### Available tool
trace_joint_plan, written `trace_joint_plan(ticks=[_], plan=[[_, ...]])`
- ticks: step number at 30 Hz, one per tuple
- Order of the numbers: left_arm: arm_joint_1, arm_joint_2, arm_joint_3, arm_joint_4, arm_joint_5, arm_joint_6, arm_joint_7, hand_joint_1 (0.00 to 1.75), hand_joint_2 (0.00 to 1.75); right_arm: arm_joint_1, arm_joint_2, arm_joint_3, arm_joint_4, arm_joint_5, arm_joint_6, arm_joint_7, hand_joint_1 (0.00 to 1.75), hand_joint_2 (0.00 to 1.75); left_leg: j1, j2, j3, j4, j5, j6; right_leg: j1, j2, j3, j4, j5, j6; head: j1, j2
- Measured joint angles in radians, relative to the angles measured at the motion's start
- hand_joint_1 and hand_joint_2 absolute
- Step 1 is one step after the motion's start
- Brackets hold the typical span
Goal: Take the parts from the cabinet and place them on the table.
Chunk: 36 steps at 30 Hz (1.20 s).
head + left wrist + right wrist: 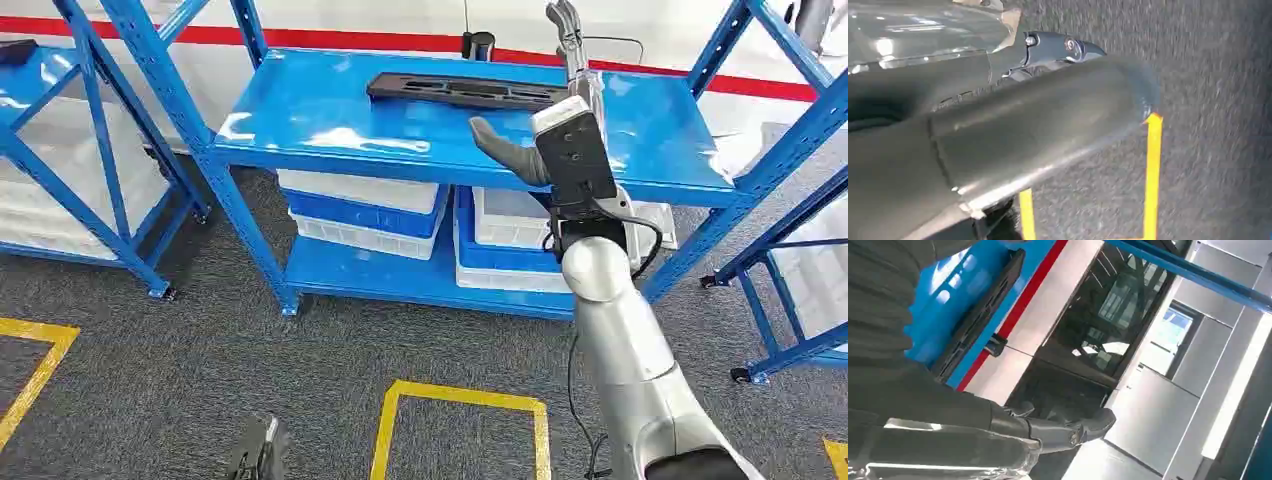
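Silver right arm, black cable, grey ribbed cover, dark fingers.

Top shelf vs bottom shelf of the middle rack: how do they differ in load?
The top shelf carries one long black part, lying flat; the bottom shelf holds stacked white and blue bins. The right hand is raised over the top shelf, open, holding nothing. Both shelves are blue.

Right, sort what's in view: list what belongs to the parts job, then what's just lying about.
Job:
black part lying on the top shelf
blue shelving unit that holds it
right robot hand, raised over the shelf beside the part, holding nothing

Lying about:
white and blue bins on the lower shelf
yellow floor markings
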Motion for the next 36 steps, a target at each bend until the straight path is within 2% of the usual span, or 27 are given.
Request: trace_joint_plan(ticks=[2, 4, 6, 7, 8, 10, 11, 12, 13, 16, 17, 18, 20, 21, 22, 23, 25, 26, 27, 28, 29, 30, 31, 32, 34, 35, 36], plan=[[-0.001, 0.003, 0.014, 0.0, 0.013, 0.003, -0.005, 0.0, 0.0, -0.007, -0.003, 0.0, 0.005, -0.002, -0.003, -0.001, 0.0, 1.75, 0.009, 0.007, 0.014, -0.02, 0.009, 0.012, 0.002, -0.039, -0.032, 0.05, -0.021, -0.002, 0.0, 0.0], [-0.001, 0.007, 0.031, 0.0, 0.023, 0.004, -0.006, 0.0, 0.0, -0.013, -0.006, 0.002, 0.012, -0.004, -0.003, -0.001, 0.0, 1.75, 0.011, 0.016, 0.014, -0.021, 0.008, 0.014, -0.002, -0.049, -0.118, 0.202, -0.067, -0.005, 0.005, 0.0], [0.0, 0.011, 0.048, 0.0, 0.034, 0.004, -0.006, 0.0, 0.0, -0.011, -0.008, 0.005, 0.02, -0.006, -0.004, 0.0, 0.0, 1.75, 0.012, 0.021, 0.014, -0.02, 0.004, 0.01, -0.011, -0.052, -0.196, 0.317, -0.086, 0.004, 0.005, 0.0], [0.002, 0.013, 0.055, 0.0, 0.039, 0.006, -0.006, 0.0, 0.0, -0.011, -0.012, 0.005, 0.023, -0.008, -0.005, 0.003, 0.0, 1.75, 0.015, 0.022, 0.017, -0.02, 0.001, 0.006, -0.017, -0.054, -0.201, 0.304, -0.069, 0.012, 0.005, 0.0], [0.003, 0.014, 0.061, 0.001, 0.04, 0.01, -0.006, 0.0, 0.0, -0.011, -0.013, 0.006, 0.024, -0.008, -0.005, 0.004, 0.0, 1.75, 0.019, 0.022, 0.021, -0.018, -0.004, -0.001, -0.022, -0.057, -0.181, 0.247, -0.033, 0.026, 0.005, 0.0], [0.003, 0.016, 0.07, 0.001, 0.042, 0.011, -0.006, 0.0, 0.0, -0.012, -0.013, 0.007, 0.024, -0.008, -0.005, 0.004, 0.0, 1.75, 0.028, 0.023, 0.034, -0.014, -0.018, -0.021, -0.036, -0.075, -0.1, 0.061, 0.06, 0.056, 0.005, 0.0], [0.002, 0.024, 0.075, 0.001, 0.042, 0.012, -0.006, 0.0, 0.0, -0.013, -0.018, 0.008, 0.027, -0.008, -0.006, 0.004, 0.0, 1.75, 0.021, 0.023, 0.033, -0.011, -0.027, -0.034, -0.029, -0.077, -0.083, 0.039, 0.05, 0.057, 0.008, 0.0], [0.001, 0.024, 0.078, 0.001, 0.042, 0.012, -0.006, 0.0, 0.0, -0.013, -0.014, 0.011, 0.028, -0.008, -0.006, 0.004, 0.0, 1.75, 0.022, 0.023, 0.031, -0.006, -0.03, -0.04, -0.026, -0.062, -0.08, 0.029, 0.05, 0.04, 0.01, 0.0], [0.001, 0.024, 0.079, 0.001, 0.042, 0.012, -0.008, 0.0, 0.0, -0.013, -0.016, 0.011, 0.029, -0.01, -0.006, 0.005, 0.0, 1.75, 0.022, 0.022, 0.032, -0.011, -0.029, -0.042, -0.026, -0.062, -0.081, 0.033, 0.047, 0.027, 0.003, 0.0], [0.001, 0.026, 0.081, 0.002, 0.041, 0.012, -0.008, 0.0, 0.0, -0.017, -0.014, 0.011, 0.03, -0.01, -0.006, 0.005, 0.0, 1.75, 0.034, 0.028, 0.038, -0.017, -0.042, -0.053, -0.026, -0.051, -0.071, 0.031, 0.036, -0.001, 0.0, 0.0], [0.0, 0.026, 0.081, 0.002, 0.04, 0.012, -0.009, 0.0, 0.0, -0.019, -0.014, 0.011, 0.03, -0.01, -0.007, 0.005, 0.0, 1.75, 0.034, 0.029, 0.025, 0.02, -0.054, -0.052, -0.024, -0.05, -0.063, 0.031, 0.032, -0.012, 0.0, 0.0], [-0.001, 0.026, 0.081, 0.002, 0.038, 0.013, -0.009, 0.0, 0.0, -0.021, -0.014, 0.011, 0.03, -0.011, -0.007, 0.005, 0.0, 1.75, 0.03, 0.028, -0.014, 0.094, -0.082, -0.051, -0.02, -0.05, -0.058, 0.031, 0.027, -0.018, -0.003, 0.0], [0.0, 0.027, 0.081, 0.002, 0.034, 0.014, -0.009, 0.0, 0.0, -0.015, -0.014, 0.011, 0.032, -0.014, -0.008, 0.005, 0.0, 1.75, 0.026, 0.027, -0.125, 0.272, -0.137, -0.048, -0.01, -0.048, -0.05, 0.031, 0.019, -0.032, -0.005, 0.0], [0.002, 0.027, 0.081, 0.002, 0.033, 0.015, -0.009, 0.0, 0.0, -0.011, -0.014, 0.011, 0.033, -0.015, -0.009, 0.005, 0.0, 1.75, 0.023, 0.027, -0.167, 0.322, -0.141, -0.044, -0.004, -0.045, -0.047, 0.031, 0.015, -0.037, -0.006, 0.0], [0.004, 0.027, 0.081, 0.002, 0.031, 0.015, -0.009, 0.0, 0.0, -0.007, -0.014, 0.011, 0.034, -0.017, -0.009, 0.005, 0.0, 1.75, 0.018, 0.027, -0.191, 0.328, -0.117, -0.034, 0.002, -0.042, -0.04, 0.031, 0.011, -0.042, -0.006, 0.0], [0.004, 0.027, 0.081, 0.002, 0.03, 0.015, -0.009, 0.0, 0.0, -0.006, -0.014, 0.011, 0.034, -0.017, -0.01, 0.005, 0.0, 1.75, 0.01, 0.026, -0.188, 0.283, -0.068, -0.021, 0.006, -0.04, -0.032, 0.031, 0.005, -0.045, -0.006, 0.0], [0.003, 0.029, 0.081, 0.002, 0.026, 0.018, -0.009, 0.0, 0.0, -0.006, -0.014, 0.011, 0.034, -0.017, -0.01, 0.005, 0.0, 1.75, -0.008, 0.017, -0.129, 0.107, 0.049, 0.013, 0.015, -0.034, -0.016, 0.03, -0.006, -0.048, -0.006, 0.0], [0.003, 0.034, 0.081, 0.002, 0.024, 0.021, -0.009, 0.0, 0.0, -0.005, -0.014, 0.011, 0.034, -0.017, -0.01, 0.005, 0.0, 1.75, -0.021, 0.009, -0.104, 0.036, 0.076, 0.037, 0.009, -0.033, -0.011, 0.028, -0.011, -0.049, -0.005, 0.0], [0.002, 0.034, 0.08, 0.002, 0.018, 0.022, -0.009, 0.0, 0.0, -0.004, -0.015, 0.011, 0.035, -0.017, -0.01, 0.003, 0.0, 1.75, -0.021, 0.018, -0.084, 0.022, 0.056, 0.043, 0.025, -0.029, -0.011, 0.027, -0.016, -0.041, -0.001, 0.0], [0.0, 0.036, 0.08, 0.002, 0.017, 0.024, -0.008, 0.0, 0.0, 0.0, -0.015, 0.011, 0.036, -0.018, -0.011, 0.003, 0.0, 1.75, -0.028, 0.016, -0.078, 0.015, 0.054, 0.041, 0.015, -0.029, -0.011, 0.023, -0.017, -0.038, -0.003, 0.0], [0.0, 0.036, 0.08, 0.002, 0.017, 0.025, -0.009, 0.0, 0.0, 0.004, -0.015, 0.011, 0.037, -0.018, -0.011, 0.003, 0.0, 1.75, -0.03, 0.016, -0.073, 0.001, 0.055, 0.047, 0.015, -0.029, -0.004, 0.031, -0.007, -0.031, -0.003, 0.0], [0.0, 0.036, 0.08, 0.002, 0.016, 0.026, -0.008, 0.0, 0.0, 0.008, -0.015, 0.011, 0.037, -0.018, -0.012, 0.001, 0.0, 1.75, -0.032, 0.018, -0.06, -0.01, 0.055, 0.047, 0.018, -0.031, -0.002, 0.033, 0.002, -0.015, -0.004, 0.0], [0.0, 0.033, 0.08, 0.002, 0.016, 0.026, -0.009, 0.0, 0.0, 0.009, -0.015, 0.01, 0.037, -0.018, -0.012, 0.0, 0.0, 1.75, -0.024, 0.016, -0.038, -0.028, 0.058, 0.044, 0.023, -0.031, -0.002, 0.037, -0.006, -0.016, -0.002, 0.0], [0.0, 0.034, 0.081, 0.002, 0.016, 0.027, -0.01, 0.0, 0.0, 0.009, -0.016, 0.01, 0.037, -0.019, -0.012, -0.002, 0.0, 1.75, -0.021, 0.018, -0.022, -0.04, 0.06, 0.041, 0.015, -0.041, -0.01, 0.057, -0.016, -0.014, -0.003, 0.0], [-0.003, 0.034, 0.081, 0.002, 0.016, 0.03, -0.01, 0.0, 0.0, 0.003, -0.017, 0.01, 0.039, -0.021, -0.013, -0.004, 0.0, 1.75, -0.016, 0.018, -0.011, -0.046, 0.056, 0.041, 0.013, -0.047, -0.075, 0.169, -0.054, -0.004, -0.002, 0.0], [-0.003, 0.032, 0.081, 0.002, 0.016, 0.03, -0.01, 0.0, 0.0, 0.006, -0.018, 0.009, 0.041, -0.022, -0.013, -0.005, 0.0, 1.75, -0.014, 0.018, -0.009, -0.046, 0.051, 0.036, 0.01, -0.048, -0.124, 0.243, -0.082, -0.011, -0.002, 0.0], [-0.001, 0.031, 0.081, 0.002, 0.016, 0.03, -0.01, 0.0, 0.0, 0.013, -0.019, 0.009, 0.043, -0.023, -0.013, -0.005, 0.0, 1.75, -0.012, 0.018, -0.005, -0.046, 0.046, 0.032, 0.004, -0.05, -0.167, 0.299, -0.096, -0.002, -0.002, 0.0]])
